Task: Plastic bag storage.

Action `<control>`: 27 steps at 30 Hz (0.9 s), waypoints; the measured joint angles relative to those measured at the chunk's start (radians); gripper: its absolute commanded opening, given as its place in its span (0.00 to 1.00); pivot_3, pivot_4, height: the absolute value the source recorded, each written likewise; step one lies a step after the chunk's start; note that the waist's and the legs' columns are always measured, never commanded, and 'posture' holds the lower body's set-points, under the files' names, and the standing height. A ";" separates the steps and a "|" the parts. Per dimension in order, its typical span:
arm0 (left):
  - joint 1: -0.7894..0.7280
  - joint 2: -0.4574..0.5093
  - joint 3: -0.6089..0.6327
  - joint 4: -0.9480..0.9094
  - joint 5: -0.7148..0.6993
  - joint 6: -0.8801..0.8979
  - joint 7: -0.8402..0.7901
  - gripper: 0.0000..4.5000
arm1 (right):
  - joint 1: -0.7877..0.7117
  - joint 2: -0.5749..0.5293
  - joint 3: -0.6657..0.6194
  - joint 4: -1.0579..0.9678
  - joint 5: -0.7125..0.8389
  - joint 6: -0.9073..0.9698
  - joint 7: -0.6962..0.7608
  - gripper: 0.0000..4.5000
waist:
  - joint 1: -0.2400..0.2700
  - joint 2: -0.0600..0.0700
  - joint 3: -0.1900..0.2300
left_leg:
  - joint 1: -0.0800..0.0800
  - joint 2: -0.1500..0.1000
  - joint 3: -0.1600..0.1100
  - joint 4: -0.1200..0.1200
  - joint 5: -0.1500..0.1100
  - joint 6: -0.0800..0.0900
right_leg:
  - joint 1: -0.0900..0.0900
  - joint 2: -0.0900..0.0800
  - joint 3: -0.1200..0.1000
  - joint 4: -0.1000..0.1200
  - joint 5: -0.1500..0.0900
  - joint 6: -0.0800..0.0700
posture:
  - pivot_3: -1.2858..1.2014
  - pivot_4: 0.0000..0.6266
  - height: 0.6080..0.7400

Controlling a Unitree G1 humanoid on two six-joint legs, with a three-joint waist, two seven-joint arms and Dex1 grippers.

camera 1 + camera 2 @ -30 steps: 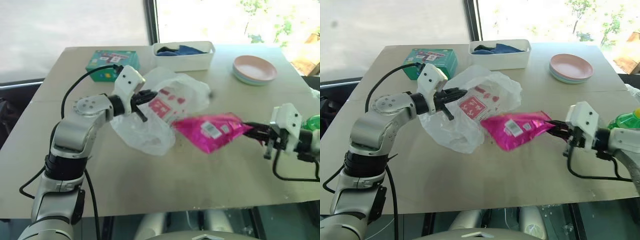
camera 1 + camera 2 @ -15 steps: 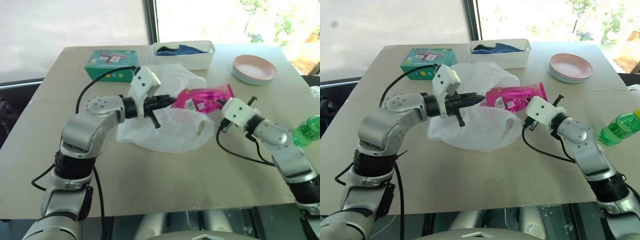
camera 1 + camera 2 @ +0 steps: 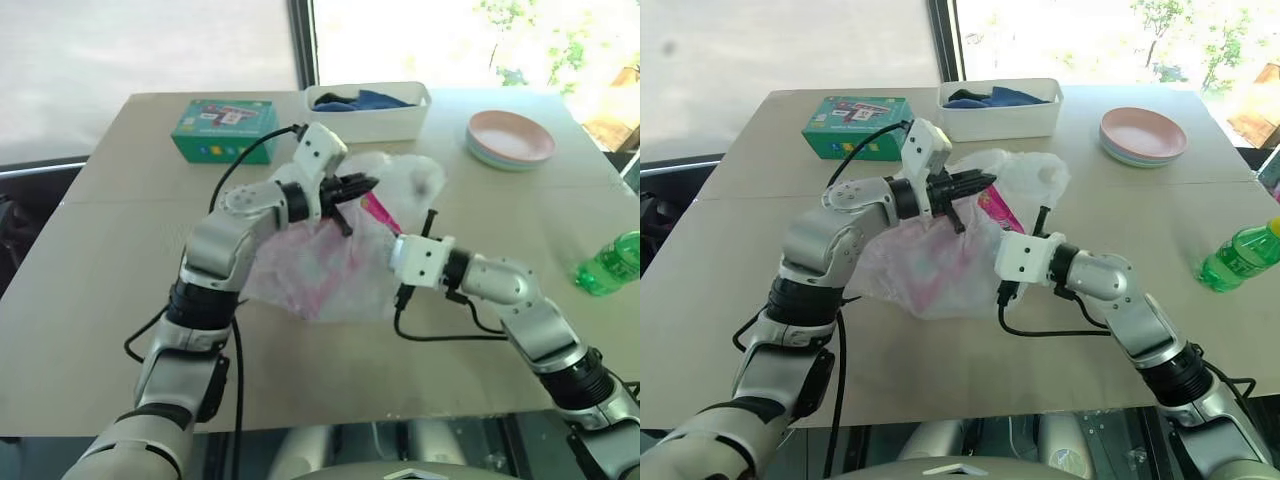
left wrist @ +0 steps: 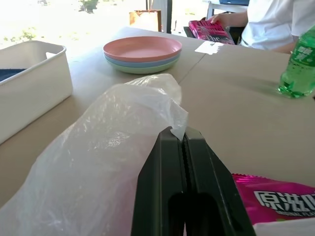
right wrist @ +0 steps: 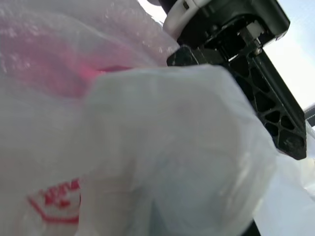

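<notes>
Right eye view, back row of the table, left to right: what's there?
Green box → white bin → stacked plates.

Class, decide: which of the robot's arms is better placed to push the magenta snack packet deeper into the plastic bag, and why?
Probably the right: the right gripper reaches into the plastic bag beside the magenta snack packet, while the left gripper is shut on the bag's edge, holding it up.

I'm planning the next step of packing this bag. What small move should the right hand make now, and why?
Probably push the magenta packet a little deeper. The left hand is shut on the plastic bag, lifting its edge, and the right hand is buried in the bag, yet one end of the packet pokes out at the mouth.
</notes>
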 measured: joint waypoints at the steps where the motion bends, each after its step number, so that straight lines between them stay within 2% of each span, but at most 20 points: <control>1: -0.006 -0.011 0.001 0.005 -0.005 -0.002 -0.006 0.00 | -0.018 0.021 0.001 0.025 0.001 0.002 0.002 0.00 | -0.003 0.000 0.000 | 0.000 0.000 0.000 0.000 0.000 0.000 | 0.000 0.000 0.000 0.000 0.000 0.000 | 0.52 0.24 1.00; 6: -0.016 -0.057 -0.004 0.008 -0.034 -0.015 -0.058 0.00 | -0.164 0.140 0.015 0.270 -0.070 -0.029 -0.060 0.00 | -0.024 0.000 0.000 | 0.001 0.000 0.000 0.000 0.000 0.000 | 0.000 0.000 0.000 0.001 0.000 0.000 | 0.52 0.24 1.00; 7: -0.017 -0.062 -0.004 0.008 -0.038 -0.015 -0.064 0.00 | -0.189 0.161 0.015 0.331 -0.088 -0.052 -0.075 0.06 | -0.025 0.000 0.000 | 0.001 0.000 0.000 0.000 0.000 0.000 | 0.000 0.000 0.000 0.001 0.000 0.000 | 0.52 0.24 1.00; 9: -0.018 -0.058 -0.001 0.015 -0.038 -0.015 -0.067 0.00 | -0.205 0.184 0.013 0.370 -0.099 -0.086 -0.097 0.22 | -0.026 0.000 0.000 | 0.001 0.000 0.000 0.000 0.000 0.000 | -0.001 0.000 -0.001 0.001 0.000 0.000 | 0.52 0.24 1.00; 10: -0.018 -0.056 0.001 0.017 -0.037 -0.015 -0.067 0.00 | -0.212 0.197 0.013 0.385 -0.100 -0.097 -0.107 0.26 | -0.027 0.000 0.000 | 0.000 0.000 0.000 0.000 0.000 0.000 | -0.002 0.000 -0.001 0.001 0.000 0.000 | 0.52 0.24 1.00; 11: -0.019 -0.050 0.005 0.018 -0.031 -0.027 -0.068 0.00 | -0.232 0.224 0.005 0.415 -0.103 -0.108 -0.137 0.41 | -0.028 0.000 0.000 | 0.000 0.000 0.001 0.000 0.000 0.000 | -0.004 -0.001 -0.003 0.004 0.000 0.000 | 0.52 0.24 1.00; 12: -0.021 -0.050 0.005 0.017 -0.030 -0.036 -0.068 0.00 | -0.234 0.230 -0.005 0.426 -0.106 -0.108 -0.151 0.41 | -0.028 0.000 0.000 | 0.000 0.000 0.001 0.000 0.000 0.000 | -0.004 -0.001 -0.003 0.005 0.000 0.000 | 0.52 0.24 1.00; 13: -0.022 -0.047 0.005 0.016 -0.030 -0.040 -0.069 0.00 | -0.234 0.230 -0.010 0.428 -0.107 -0.108 -0.156 0.53 | -0.026 0.000 0.000 | 0.000 -0.001 0.000 0.000 0.000 0.000 | -0.004 -0.002 -0.004 0.005 0.000 0.000 | 0.52 0.24 1.00; 14: -0.021 -0.042 0.005 0.014 -0.029 -0.045 -0.070 0.00 | -0.234 0.227 -0.017 0.430 -0.108 -0.104 -0.160 0.59 | -0.025 0.000 0.000 | 0.000 -0.001 0.000 0.000 0.000 0.000 | -0.005 -0.003 -0.005 0.005 0.000 0.000 | 0.52 0.24 1.00; 18: 0.032 0.031 0.012 0.026 -0.004 -0.059 -0.079 0.00 | -0.128 0.073 -0.091 0.294 0.015 0.019 0.004 0.98 | -0.023 0.000 0.000 | 0.000 -0.004 -0.002 0.000 0.000 0.000 | -0.004 -0.007 -0.009 0.005 0.000 0.000 | 0.52 0.24 1.00; 22: 0.033 0.031 0.035 0.045 -0.003 -0.068 -0.076 0.00 | -0.040 0.004 -0.132 0.132 0.153 0.201 0.120 0.98 | -0.026 0.000 0.000 | -0.002 -0.003 -0.002 0.000 0.000 0.000 | -0.005 -0.009 -0.012 0.005 0.000 0.000 | 0.52 0.24 1.00; 25: 0.026 0.021 0.036 0.045 -0.005 -0.076 -0.074 0.00 | -0.044 -0.007 -0.171 0.081 0.187 0.239 0.125 0.98 | -0.026 0.000 0.000 | 0.000 -0.004 -0.002 0.000 0.000 0.000 | -0.004 -0.009 -0.011 0.005 0.000 0.000 | 0.52 0.24 1.00; 27: 0.022 0.016 0.053 0.046 -0.014 -0.077 -0.067 0.00 | -0.039 -0.073 -0.247 0.011 0.232 0.294 0.133 0.98 | -0.020 -0.001 0.000 | -0.001 -0.004 -0.002 0.000 0.000 0.000 | -0.004 -0.009 -0.012 0.005 0.000 0.000 | 0.52 0.24 1.00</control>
